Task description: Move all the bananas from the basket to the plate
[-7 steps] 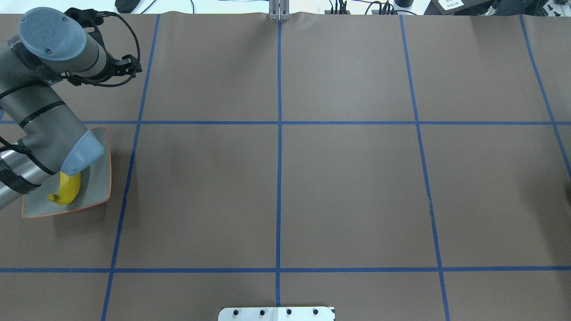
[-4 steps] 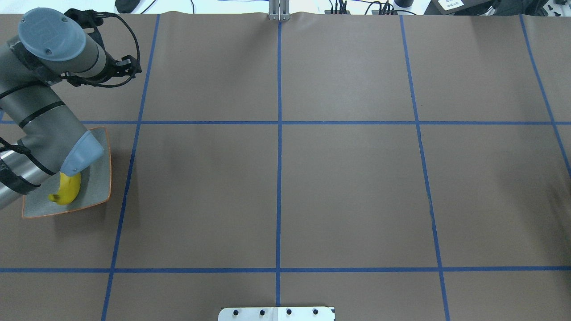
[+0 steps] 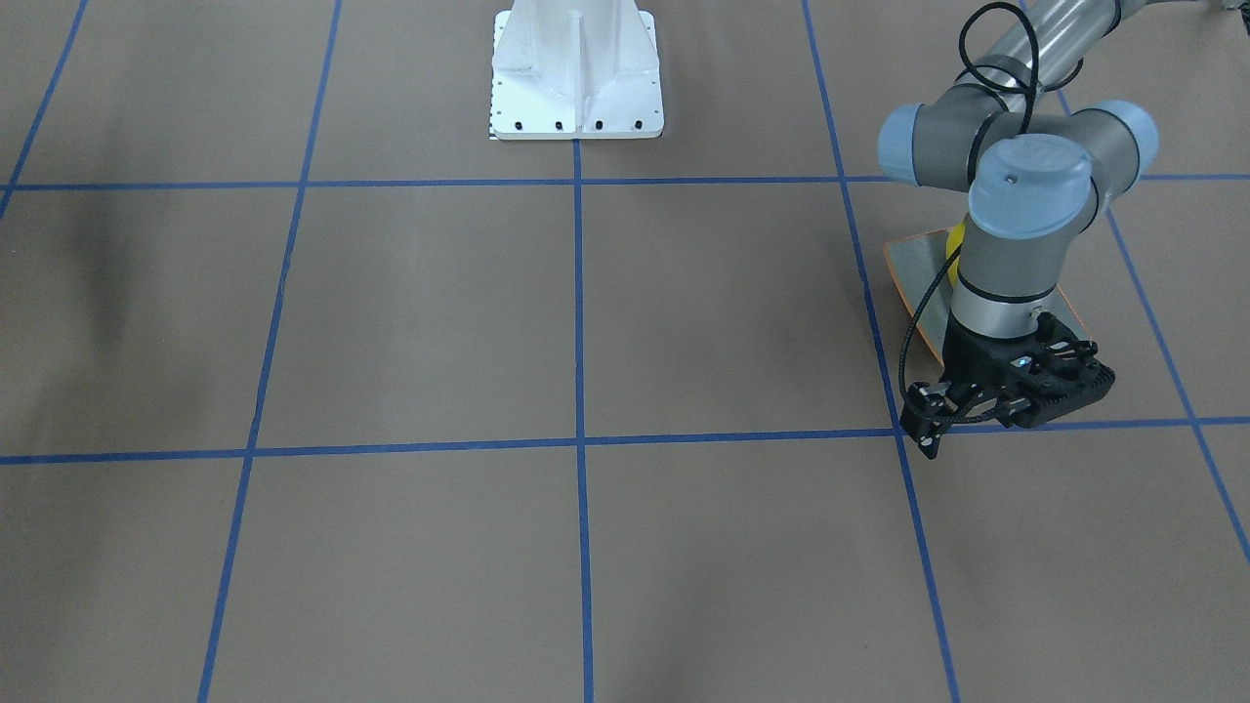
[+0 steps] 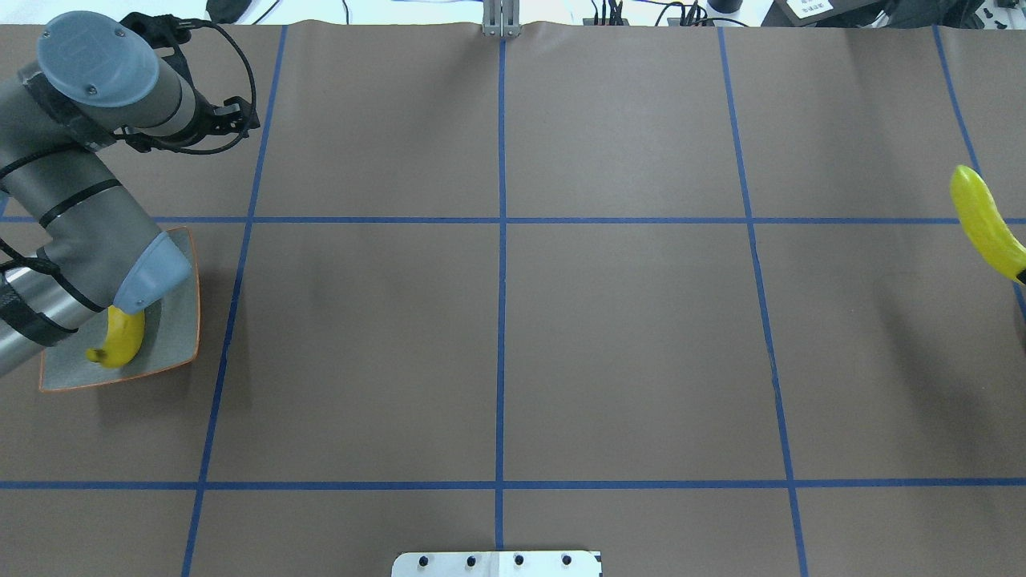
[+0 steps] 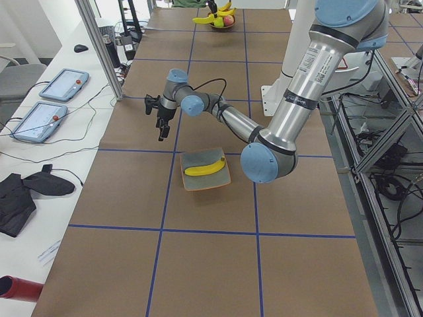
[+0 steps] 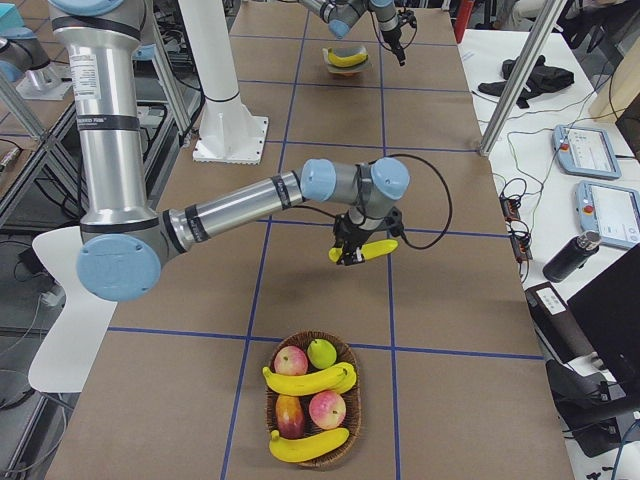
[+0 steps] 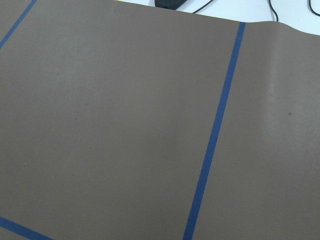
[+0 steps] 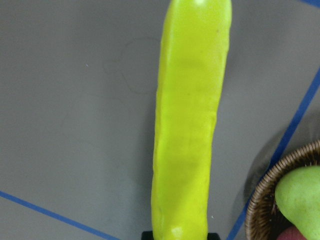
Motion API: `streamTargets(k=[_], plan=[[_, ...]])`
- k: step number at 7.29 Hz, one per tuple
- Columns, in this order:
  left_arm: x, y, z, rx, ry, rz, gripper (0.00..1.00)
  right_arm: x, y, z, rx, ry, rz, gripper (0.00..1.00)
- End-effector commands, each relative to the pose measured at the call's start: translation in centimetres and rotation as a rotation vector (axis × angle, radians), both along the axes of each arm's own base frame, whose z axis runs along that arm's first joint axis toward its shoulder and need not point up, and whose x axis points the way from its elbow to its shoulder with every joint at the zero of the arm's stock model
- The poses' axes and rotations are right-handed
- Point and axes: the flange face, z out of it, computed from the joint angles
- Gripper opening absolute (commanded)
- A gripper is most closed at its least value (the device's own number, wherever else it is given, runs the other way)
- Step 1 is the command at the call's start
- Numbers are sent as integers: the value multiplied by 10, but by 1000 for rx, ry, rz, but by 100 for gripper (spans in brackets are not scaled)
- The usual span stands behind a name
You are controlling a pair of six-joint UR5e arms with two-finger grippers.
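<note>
My right gripper (image 6: 352, 254) is shut on a pale yellow banana (image 8: 190, 125) and holds it above the table, a little away from the wicker basket (image 6: 275, 450). This banana shows at the right edge of the overhead view (image 4: 986, 224). Two more bananas (image 6: 305, 381) lie in the basket with other fruit. One golden banana (image 4: 122, 340) lies on the grey-green plate (image 4: 176, 336) with its orange rim. My left gripper (image 3: 1011, 395) hangs over the table beyond the plate's far side. It is open.
The basket also holds apples (image 6: 327, 408) and a green pear (image 8: 300, 200). The robot's white base (image 3: 576, 68) stands at the near middle edge. My left arm's elbow (image 4: 148, 276) overhangs part of the plate. Blue tape lines grid the brown table.
The held banana has come into the overhead view at the right edge. My left wrist has hardly moved. The banana on the plate has not moved.
</note>
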Motion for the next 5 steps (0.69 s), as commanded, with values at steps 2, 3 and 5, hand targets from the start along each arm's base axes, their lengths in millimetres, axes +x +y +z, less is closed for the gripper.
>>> streamTargets(k=[2,3,5], plan=[[11,-9,-20,27,80,-42,100,-128,-34,-161,-34,-9,47,0],[18,-16,-37,38,144,-67,100,-168,-29,-198,-57,-12,57,0],[24,-5,-66,56,362,-49,100,-214,-24,-243,-65,-48,86,0]])
